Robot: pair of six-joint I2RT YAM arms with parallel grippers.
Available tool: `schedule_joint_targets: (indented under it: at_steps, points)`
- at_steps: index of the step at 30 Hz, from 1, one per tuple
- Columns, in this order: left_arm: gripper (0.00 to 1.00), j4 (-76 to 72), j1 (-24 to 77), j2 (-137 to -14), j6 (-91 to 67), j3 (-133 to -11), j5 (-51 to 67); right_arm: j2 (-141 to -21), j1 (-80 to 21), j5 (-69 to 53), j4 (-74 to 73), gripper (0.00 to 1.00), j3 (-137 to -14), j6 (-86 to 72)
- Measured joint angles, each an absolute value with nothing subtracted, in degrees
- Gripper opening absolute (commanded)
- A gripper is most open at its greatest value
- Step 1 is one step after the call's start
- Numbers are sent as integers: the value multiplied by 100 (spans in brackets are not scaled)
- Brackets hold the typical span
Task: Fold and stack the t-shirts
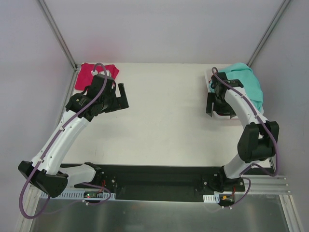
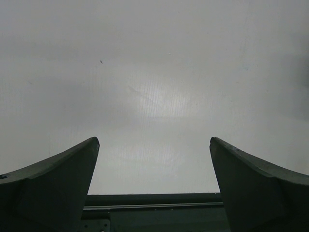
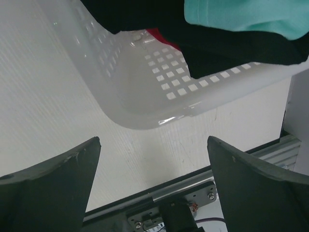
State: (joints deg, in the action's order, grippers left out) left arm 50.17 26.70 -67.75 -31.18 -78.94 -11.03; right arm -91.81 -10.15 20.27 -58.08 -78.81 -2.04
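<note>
Worktop [image 1: 164,111]: a pale surface fills the middle of your overhead view. The wide bare stretch between the arms looks like your folding space.

Basket [image 3: 159,92]: a white perforated plastic basket sits at the far right edge, just beyond the right arm. It holds the unfolded garments together.

Teal t-shirt [image 1: 248,82]: it is heaped loosely on top of the basket, crumpled, with one edge hanging over the rim. It is probably your next pick, since nothing lies on it.

Magenta t-shirt [image 1: 89,75]: it lies flat and compact in the far left corner, well apart from the basket. It appears folded, so this is likely where the stack begins.

Black garment [image 3: 227,48]: it lies under the teal cloth and spills over the basket wall.

Left end effector [image 2: 154,145]: its jaws are spread wide over bare worktop and hold nothing. It hovers near the magenta shirt.

Right end effector [image 3: 153,142]: its jaws are spread wide and empty. It hangs just in front of the basket wall, well placed to reach in.

Red garment [image 3: 161,36]: only a sliver shows through the basket, beneath the black cloth.
</note>
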Motion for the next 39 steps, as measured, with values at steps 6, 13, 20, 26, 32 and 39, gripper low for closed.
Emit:
schedule_joint_targets:
  at_steps: [6, 13, 20, 26, 32, 39]
  points:
    - [99, 5019, 2670, -6740, -3114, -7894, -1131, -9749, -950, 2008, -5723, 96, -8361, -183]
    - [99, 5022, 2670, -6724, -3109, -7891, -1271, -10398, -825, 1938, -5653, 96, -8910, -145]
    - [99, 5046, 2670, -6707, -3083, -7891, -1409, -10798, -757, 1870, -5638, 96, -9465, -110]
    - [99, 5048, 2670, -6641, -3085, -7782, -1409, -10986, -683, 1909, -5710, 96, -9904, -95]
    - [99, 5135, 2670, -6466, -3083, -7631, -1411, -11297, -683, 1728, -5763, 96, -10123, -102]
    - [99, 5155, 2670, -6453, -3092, -7631, -1406, -10460, -1096, 1706, -5916, 96, -9911, -150]
